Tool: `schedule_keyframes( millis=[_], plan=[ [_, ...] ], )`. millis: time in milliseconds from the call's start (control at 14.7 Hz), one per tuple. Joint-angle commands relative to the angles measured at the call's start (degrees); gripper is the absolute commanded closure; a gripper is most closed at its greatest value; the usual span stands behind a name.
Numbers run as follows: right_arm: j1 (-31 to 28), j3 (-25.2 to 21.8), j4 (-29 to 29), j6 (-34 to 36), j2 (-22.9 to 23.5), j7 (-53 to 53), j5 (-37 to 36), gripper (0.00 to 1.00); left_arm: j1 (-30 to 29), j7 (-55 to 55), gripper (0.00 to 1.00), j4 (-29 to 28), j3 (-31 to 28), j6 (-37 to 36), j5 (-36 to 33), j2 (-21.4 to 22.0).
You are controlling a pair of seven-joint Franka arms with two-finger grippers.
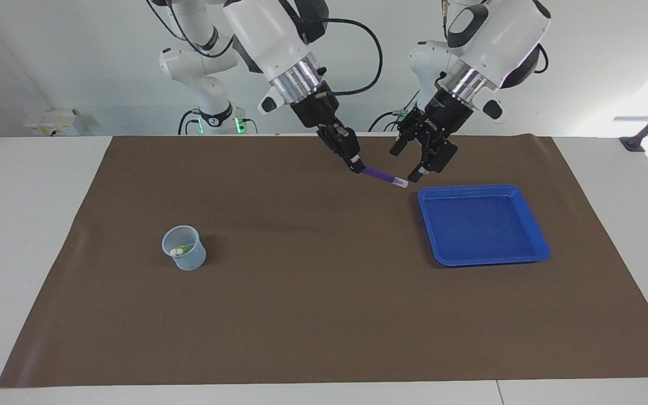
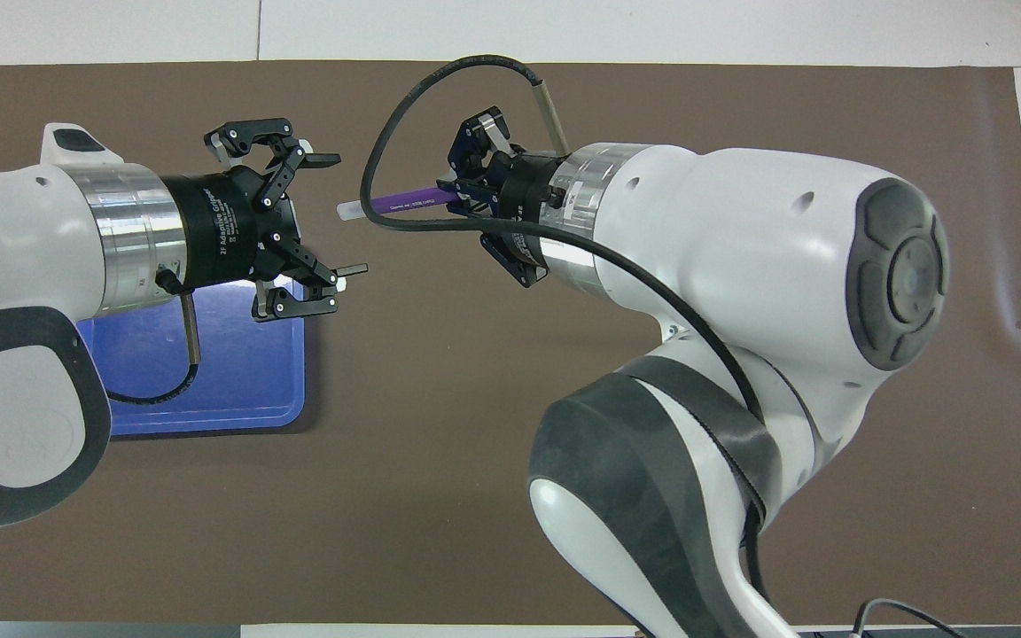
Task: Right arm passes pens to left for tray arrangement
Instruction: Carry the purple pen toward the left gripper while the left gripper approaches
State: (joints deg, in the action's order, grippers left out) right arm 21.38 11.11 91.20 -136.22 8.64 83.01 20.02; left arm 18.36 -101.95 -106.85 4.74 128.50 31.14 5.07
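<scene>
My right gripper (image 1: 358,165) (image 2: 459,193) is shut on the dark end of the purple pen (image 1: 380,175) (image 2: 409,200), held in the air over the mat beside the tray. The pen's pale end points at my left gripper (image 1: 408,163) (image 2: 338,214), which is open. In the overhead view that pale end lies just between the left fingers, and I see no contact. The blue tray (image 1: 484,225) (image 2: 236,372) lies flat at the left arm's end of the table with nothing in it. The green and yellow pens (image 1: 180,249) stand in a translucent cup (image 1: 184,247).
A brown mat (image 1: 324,315) (image 2: 440,399) covers the table. The cup stands toward the right arm's end and is hidden under the right arm in the overhead view. Slimmer white arms (image 1: 206,84) with green lights stand at the robots' edge.
</scene>
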Motion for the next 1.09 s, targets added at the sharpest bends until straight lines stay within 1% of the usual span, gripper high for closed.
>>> schedule_keyframes(
  millis=[0,204,271,407,543,814,950,1018],
  plan=[
    [-0.38,0.14,1.87,-1.42,-1.44,-0.04,1.43,1.00,3.69,1.67,0.00,-1.60,-0.25,3.16,1.38,-0.24],
    [-0.38,0.14,2.49,-3.00,-1.44,0.04,1.43,1.00,4.23,1.14,0.00,-1.35,-0.25,3.51,1.30,-0.41],
    [-0.29,0.14,2.66,-3.00,-1.44,0.04,1.43,1.00,4.23,0.62,0.03,-1.25,-0.17,4.21,1.30,-0.50],
    [-0.38,0.14,2.66,-3.00,-1.52,-0.04,1.43,1.00,4.32,0.61,0.13,-1.34,-0.08,4.48,1.30,-0.50],
    [-0.38,0.14,2.66,-3.00,-1.52,-0.04,1.43,1.00,4.49,0.44,0.18,-0.21,-0.17,4.39,0.86,-0.76],
    [-0.38,0.14,2.66,-3.09,-1.52,-0.13,1.43,1.00,5.02,-0.44,0.19,-0.11,-0.08,5.18,-1.51,-0.77],
    [-0.38,0.14,2.66,-3.09,-1.52,-0.13,1.43,1.00,5.02,-0.44,0.19,-0.72,-0.08,7.37,-2.13,-0.77],
    [-0.38,0.22,2.66,-3.09,-1.44,-0.13,1.43,1.00,5.02,-0.35,0.21,-0.90,-0.08,7.64,-2.57,-0.77]
  ],
)
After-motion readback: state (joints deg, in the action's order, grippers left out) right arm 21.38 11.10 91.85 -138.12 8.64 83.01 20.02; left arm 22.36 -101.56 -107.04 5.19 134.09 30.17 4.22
